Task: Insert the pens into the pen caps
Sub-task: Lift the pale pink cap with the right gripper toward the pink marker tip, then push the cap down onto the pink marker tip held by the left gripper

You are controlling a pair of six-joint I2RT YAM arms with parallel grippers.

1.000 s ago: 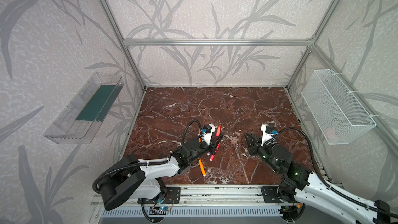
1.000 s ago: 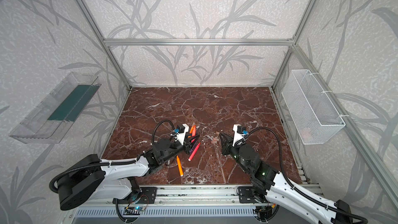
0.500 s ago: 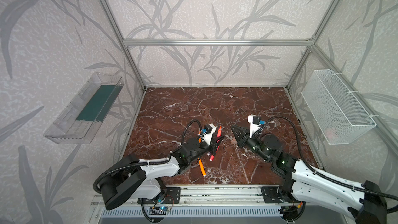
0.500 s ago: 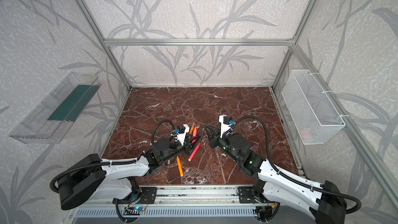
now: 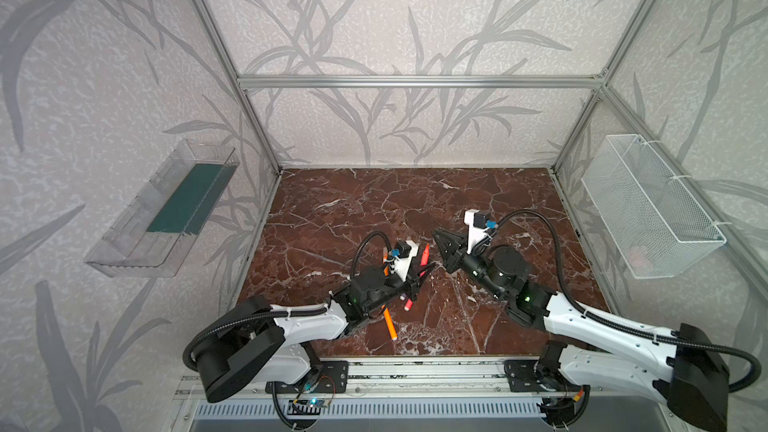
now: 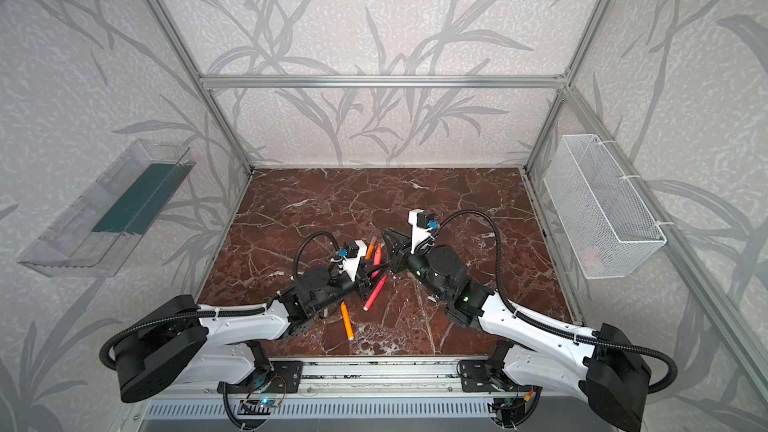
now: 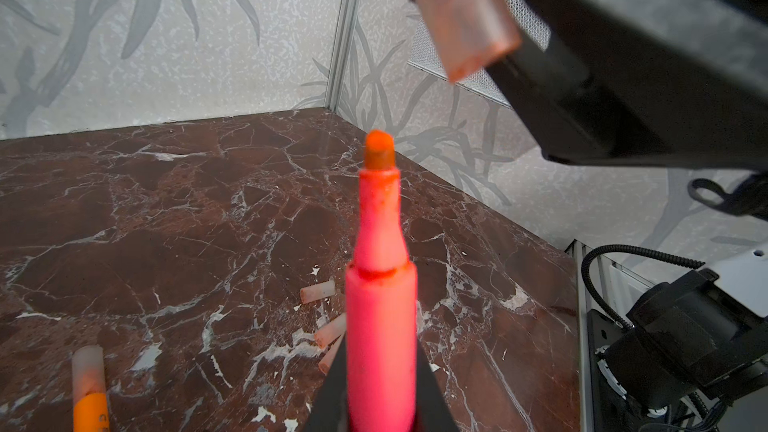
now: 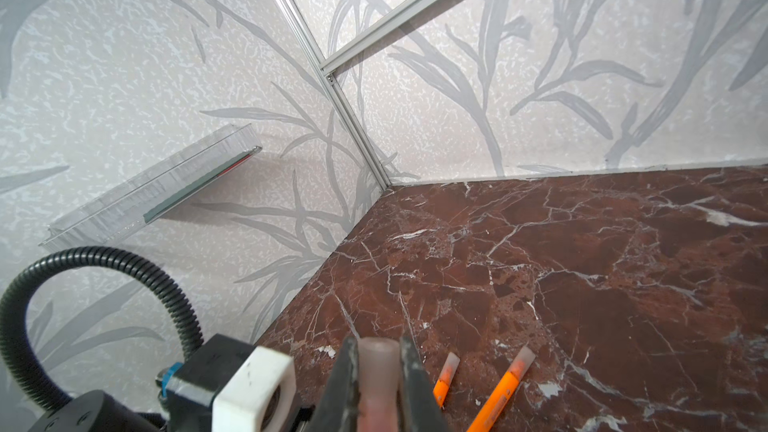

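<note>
The left gripper (image 7: 380, 367) is clamped round the barrel of a pink-red pen (image 7: 380, 243). The pen's bare, orange-stained tip sticks out well past the jaws. The right gripper (image 8: 378, 344) is clenched on a pale translucent pen cap (image 8: 376, 384), pinched upright between its two black fingers (image 8: 345, 384). In the left wrist view the cap sits off to the side of the pen's tip with a clear gap between them, so the two are not touching.

In both top views the grippers face each other closely over the front middle of the brown marble tabletop (image 5: 374, 209). Three loose caps (image 7: 318, 292) lie on the marble just beyond the held pen. Two capped orange pens (image 8: 505, 388) lie side by side near the right gripper. Another orange pen (image 6: 346, 320) lies nearer the front edge, beside the left arm.

A white wire basket (image 5: 648, 209) hangs on the right wall and a clear tray (image 5: 166, 209) on the left wall.
</note>
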